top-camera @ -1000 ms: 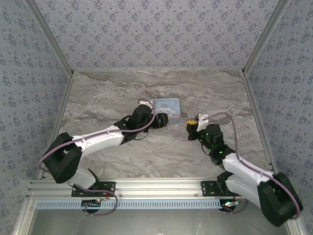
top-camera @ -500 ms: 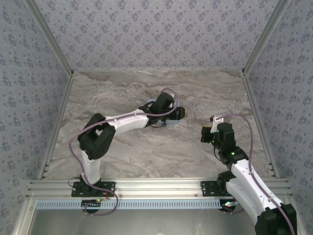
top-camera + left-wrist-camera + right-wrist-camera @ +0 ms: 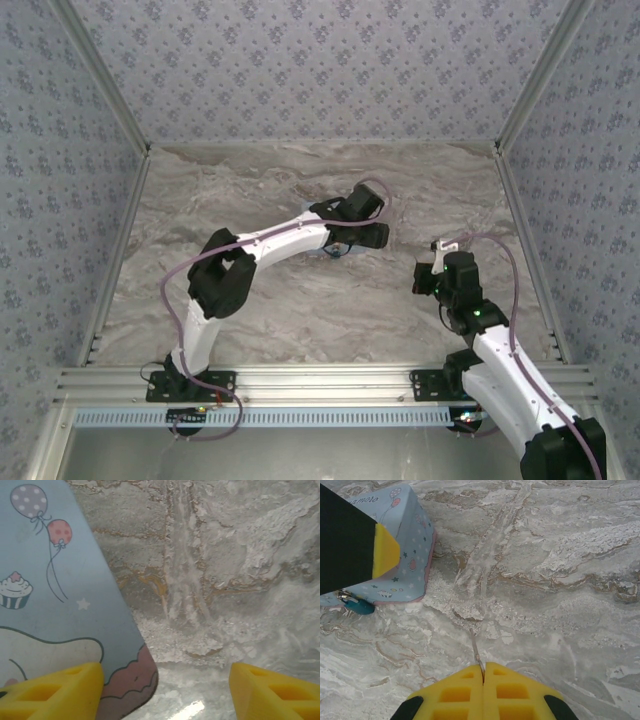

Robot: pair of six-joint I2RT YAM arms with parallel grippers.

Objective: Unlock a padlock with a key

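Observation:
The tiny teal padlock (image 3: pixel 359 606) hangs from the clasp on the front of the pale blue cartoon tin (image 3: pixel 402 555), its thin silvery shackle (image 3: pixel 342 596) toward the tin. My right gripper (image 3: pixel 483 672) is shut on the slim dark key (image 3: pixel 476 652), whose blade sticks out forward, well short of the padlock. My left gripper (image 3: pixel 167 695) is open and hovers over the tin's lid (image 3: pixel 50 580), one yellow finger (image 3: pixel 50 690) above the lid and the other over bare marble. From above, the left gripper (image 3: pixel 372 236) covers the tin and the right gripper (image 3: pixel 422 277) sits to its right.
The marble tabletop (image 3: pixel 250 190) is enclosed by patterned walls with metal corner posts (image 3: pixel 520 90). The left arm (image 3: pixel 270 245) arcs across the middle toward the tin. In the right wrist view its black finger with a yellow pad (image 3: pixel 385 550) stands just above the padlock.
The left arm has swung right and forward, its gripper now over the tin's right edge. The right arm drew back to the right with the key, then held still.

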